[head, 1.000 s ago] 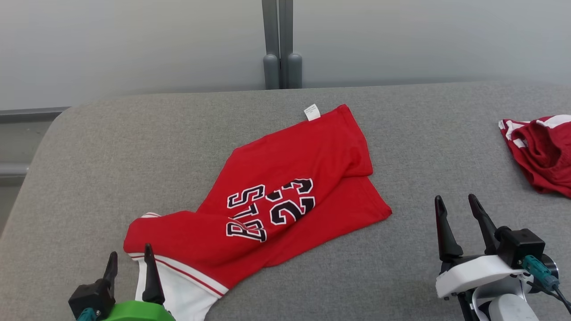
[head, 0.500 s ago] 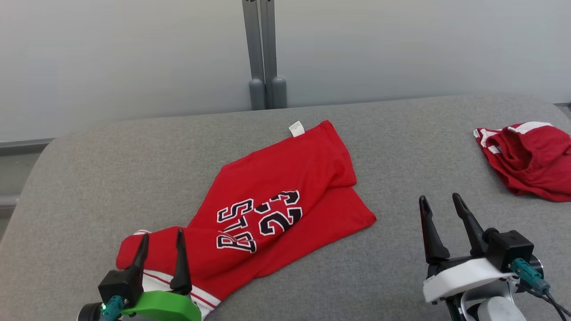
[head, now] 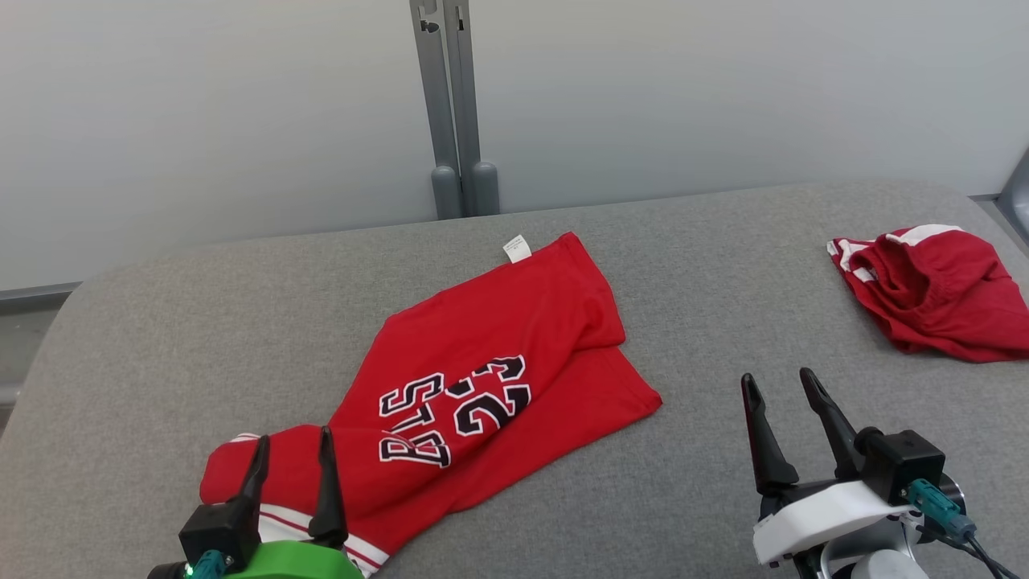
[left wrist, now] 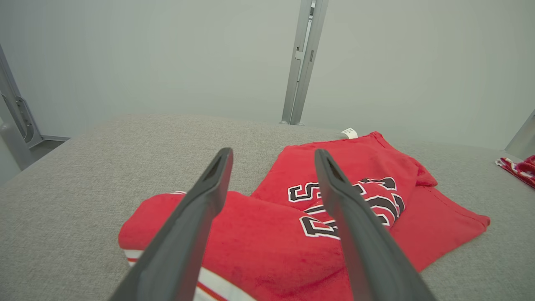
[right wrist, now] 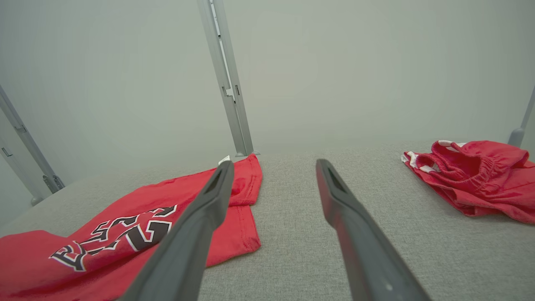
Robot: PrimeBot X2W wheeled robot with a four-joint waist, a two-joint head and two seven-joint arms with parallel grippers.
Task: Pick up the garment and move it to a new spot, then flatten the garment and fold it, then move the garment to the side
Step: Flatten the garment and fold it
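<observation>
Since a second ago my left jaws have edged forward over the near, white-trimmed end of the red jersey (head: 482, 362), which lies rumpled in the middle of the surface (head: 201, 322). Both pairs stand wide apart and empty, so the pick-up looks close. My right jaws hover beside it over bare grey. Farther right lies another red garment (head: 932, 297), well clear.

Bright, even, soft-shadowed light; wrist views bend at edges.

bare grey cushion (head: 707, 265) between jersey (head: 498, 338) and shorts (head: 940, 297), post (head: 450, 104) behind
</observation>
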